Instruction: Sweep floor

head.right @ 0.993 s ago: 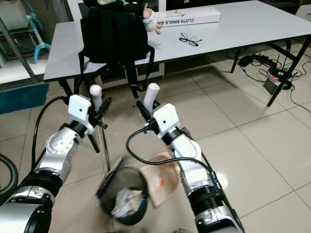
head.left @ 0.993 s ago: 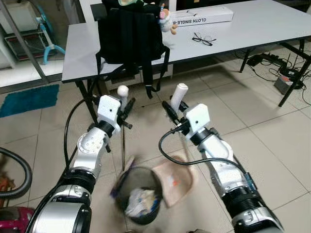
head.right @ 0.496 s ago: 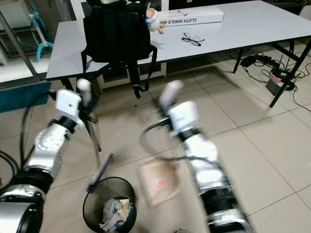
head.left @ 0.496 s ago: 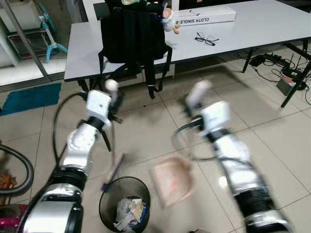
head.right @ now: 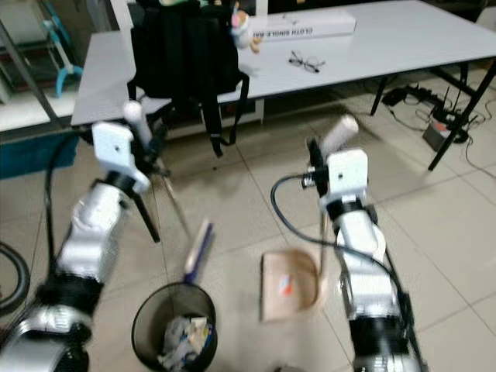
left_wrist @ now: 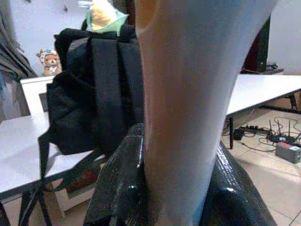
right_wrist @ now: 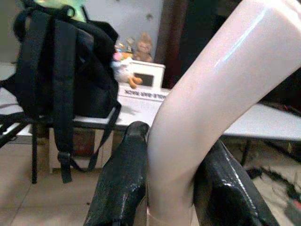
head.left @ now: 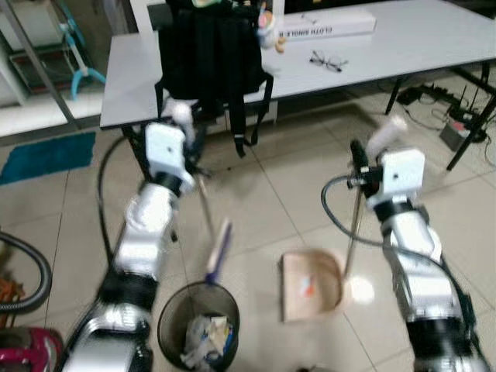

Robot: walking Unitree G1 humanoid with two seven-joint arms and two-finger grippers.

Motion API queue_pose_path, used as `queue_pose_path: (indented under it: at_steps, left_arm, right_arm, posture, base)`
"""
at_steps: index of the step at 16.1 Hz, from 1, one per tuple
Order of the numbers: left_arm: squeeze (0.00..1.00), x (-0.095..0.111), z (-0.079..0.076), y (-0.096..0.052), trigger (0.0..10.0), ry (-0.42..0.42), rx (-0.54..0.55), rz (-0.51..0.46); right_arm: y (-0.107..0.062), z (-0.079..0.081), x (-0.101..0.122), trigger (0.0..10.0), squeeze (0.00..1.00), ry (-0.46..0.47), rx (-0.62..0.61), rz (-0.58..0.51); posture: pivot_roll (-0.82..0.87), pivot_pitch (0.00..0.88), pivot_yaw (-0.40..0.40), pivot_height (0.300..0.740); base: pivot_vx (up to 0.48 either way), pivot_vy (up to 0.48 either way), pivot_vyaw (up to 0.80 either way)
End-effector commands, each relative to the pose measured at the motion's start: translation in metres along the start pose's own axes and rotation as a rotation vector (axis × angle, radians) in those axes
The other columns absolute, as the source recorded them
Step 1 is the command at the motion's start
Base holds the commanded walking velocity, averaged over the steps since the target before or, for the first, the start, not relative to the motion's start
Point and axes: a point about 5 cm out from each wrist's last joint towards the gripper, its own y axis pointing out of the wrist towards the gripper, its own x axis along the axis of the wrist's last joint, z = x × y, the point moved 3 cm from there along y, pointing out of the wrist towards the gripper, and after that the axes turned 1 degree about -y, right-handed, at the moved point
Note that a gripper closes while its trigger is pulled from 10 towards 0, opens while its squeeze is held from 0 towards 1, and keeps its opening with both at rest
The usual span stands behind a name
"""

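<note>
My left gripper is shut on the white top of a broom handle, with black fingers on either side of it. The thin pole slants down to the purple broom head, which hangs just above the rim of a black mesh bin full of paper scraps. My right gripper is shut on the pale dustpan handle, fingers pressed against it. The pole drops to the tan dustpan on the tiles, right of the bin.
A grey table stands ahead with a black backpack, glasses and a long white box. Cables and a power strip lie at the right. A vacuum hose curves at the left, near a teal mat.
My right arm has swung the dustpan to the right, away from the bin. The broom head has moved right and now hangs over the bin's rim.
</note>
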Motion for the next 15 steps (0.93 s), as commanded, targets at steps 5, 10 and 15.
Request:
queue_pose_path:
  at_steps: [5, 10, 15]
  left_arm:
    - [0.0, 0.022, -0.002, 0.004, 10.0, 0.071, 0.04, -0.036]
    - [0.0, 0.014, -0.01, -0.006, 10.0, 0.053, 0.055, 0.011]
    - [0.0, 0.007, -0.013, -0.014, 10.0, 0.069, 0.054, 0.051]
  right_arm:
    - [0.002, -0.01, 0.024, 10.0, 0.0, 0.027, -0.104, -0.054]
    - [0.001, -0.022, 0.025, 10.0, 0.0, -0.058, -0.165, -0.023]
    - [-0.001, -0.021, 0.005, 10.0, 0.0, -0.027, -0.208, 0.093]
  posture:
    - [-0.12, 0.0, 0.053, 0.74]
    - [-0.12, 0.0, 0.046, 0.74]
    - [-0.12, 0.0, 0.051, 0.74]
  base:
    - [0.0, -0.48, 0.0]
    - [0.0, -0.48, 0.0]
    - [0.0, -0.48, 0.0]
